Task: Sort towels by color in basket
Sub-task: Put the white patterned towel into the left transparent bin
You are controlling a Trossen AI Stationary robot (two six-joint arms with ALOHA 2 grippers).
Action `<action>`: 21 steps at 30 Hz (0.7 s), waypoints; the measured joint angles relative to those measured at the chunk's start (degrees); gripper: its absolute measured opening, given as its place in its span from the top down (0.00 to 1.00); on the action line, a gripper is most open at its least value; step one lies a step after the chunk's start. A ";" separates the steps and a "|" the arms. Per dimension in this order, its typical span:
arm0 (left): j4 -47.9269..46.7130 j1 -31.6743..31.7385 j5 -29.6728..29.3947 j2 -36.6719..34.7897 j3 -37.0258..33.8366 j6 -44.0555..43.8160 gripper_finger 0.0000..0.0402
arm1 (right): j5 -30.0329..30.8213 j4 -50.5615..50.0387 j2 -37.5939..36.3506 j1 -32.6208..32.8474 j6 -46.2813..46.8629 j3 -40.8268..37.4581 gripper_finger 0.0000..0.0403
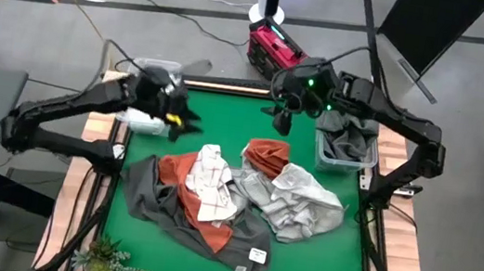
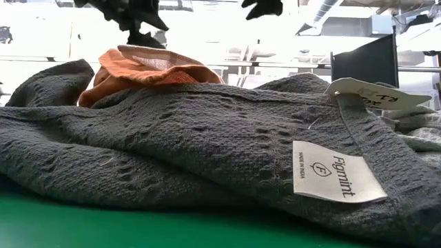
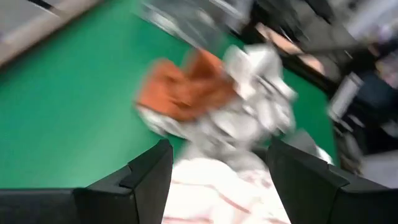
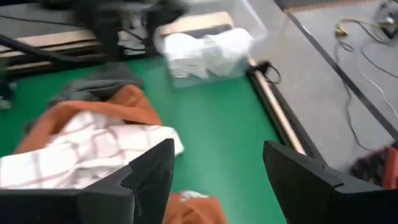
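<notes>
Green felt covers the table (image 1: 318, 267), and on it a loose heap of towels is spread across the middle. A dark grey towel (image 1: 167, 210) lies lowest, with a white label (image 2: 335, 172) seen close up in the low view; a rust orange towel (image 1: 198, 223) is laid over it, and a white checked towel (image 1: 214, 183) rests on top of both. Just beside these, a second rust orange towel (image 1: 268, 153) is bunched next to a light grey towel (image 1: 304, 200). The left gripper (image 1: 177, 118) is held above bare felt near the table's far left, beside a clear bin (image 4: 208, 46) in which white towels (image 4: 202, 50) are piled; its fingers (image 3: 146, 180) are seen parted in the left wrist view, with nothing gripped between them and the checked towel only seen beyond the gap. The right gripper (image 1: 284, 113) is raised above the far edge of the heap, near a clear bin (image 1: 344, 154) in which dark grey cloth (image 1: 347, 135) is held. Its fingers (image 4: 152, 177) are spread wide in the right wrist view, and nothing is held or touched by them.
</notes>
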 joint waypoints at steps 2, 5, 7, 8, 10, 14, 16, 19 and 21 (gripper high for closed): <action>0.68 -5.29 -1.01 1.84 0.00 -1.13 0.39 | 0.01 -0.13 -0.41 -1.71 0.03 -0.01 0.32; 0.72 -11.36 -5.57 5.43 0.00 -1.07 0.39 | 0.03 0.65 -1.67 -3.35 -0.33 -0.02 0.32; 0.75 -13.45 -9.78 8.66 0.00 -1.40 0.39 | 0.01 1.19 -2.48 -3.79 -0.34 -0.02 0.32; 0.98 -13.91 -10.75 10.61 -0.02 -1.73 0.39 | 0.01 1.57 -2.84 -3.81 -0.33 -0.02 0.32; 1.38 -14.14 -11.36 14.74 -0.04 -2.22 0.39 | 0.01 1.92 -3.43 -3.44 -0.31 -0.02 0.32; 1.08 -14.13 -10.58 22.65 -0.07 -1.51 0.39 | -0.01 2.23 -4.55 -1.67 -0.33 -0.02 0.32; 0.85 -14.11 -8.06 26.07 -0.13 -0.45 0.39 | -0.01 2.24 -4.74 -0.69 -0.33 -0.02 0.32; 0.51 -14.82 -6.68 30.07 -0.13 1.39 0.39 | -0.01 2.05 -4.66 0.69 -0.33 -0.02 0.32; 0.10 -15.61 -6.84 32.27 -0.13 3.31 0.39 | -0.01 2.03 -4.66 1.52 -0.33 -0.02 0.32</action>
